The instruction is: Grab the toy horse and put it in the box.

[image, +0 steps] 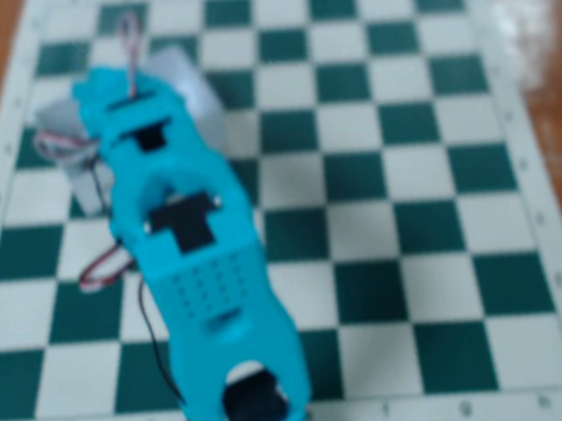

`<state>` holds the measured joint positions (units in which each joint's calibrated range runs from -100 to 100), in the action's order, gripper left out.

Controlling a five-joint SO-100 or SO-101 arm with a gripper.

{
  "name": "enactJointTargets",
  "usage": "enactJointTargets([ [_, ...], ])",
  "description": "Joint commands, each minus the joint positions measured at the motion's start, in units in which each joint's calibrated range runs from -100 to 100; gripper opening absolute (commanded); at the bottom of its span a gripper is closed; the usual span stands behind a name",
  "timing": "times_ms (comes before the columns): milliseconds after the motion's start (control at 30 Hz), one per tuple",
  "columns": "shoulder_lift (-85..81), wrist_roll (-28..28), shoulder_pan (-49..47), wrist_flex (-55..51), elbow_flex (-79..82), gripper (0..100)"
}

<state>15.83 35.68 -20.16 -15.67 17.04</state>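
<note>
In the fixed view our arm (203, 279) reaches from the near edge of the table toward the far left corner, and its blue body covers the gripper, so we cannot tell if the fingers are open, closed, or holding something. We cannot point at the fingertips at all, because they are hidden below the wrist. Under the far end of the arm we see parts of the box (198, 88), pale and blurred, near the far left corner of the chessboard (411, 207). The horse is not visible anywhere; the open squares to the right are bare, so we think it is either under the arm or already at the box, but this is only a guess. For this reason we cannot say which way the horse points or how its long axis lies. If the gripper carries it now, we should keep the wrist above the inside of the box, not over its wall, lower it gently, and open only when the horse is well inside.
</note>
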Motion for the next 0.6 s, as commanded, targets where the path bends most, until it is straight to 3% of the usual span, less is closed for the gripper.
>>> enactJointTargets([
  [0,-6.63,0.2,1.81,0.72,3.12,32],
  [233,-26.01,-0.1,4.88,5.79,26.7,32],
  [567,-63.79,0.15,9.95,4.38,63.02,32],
])
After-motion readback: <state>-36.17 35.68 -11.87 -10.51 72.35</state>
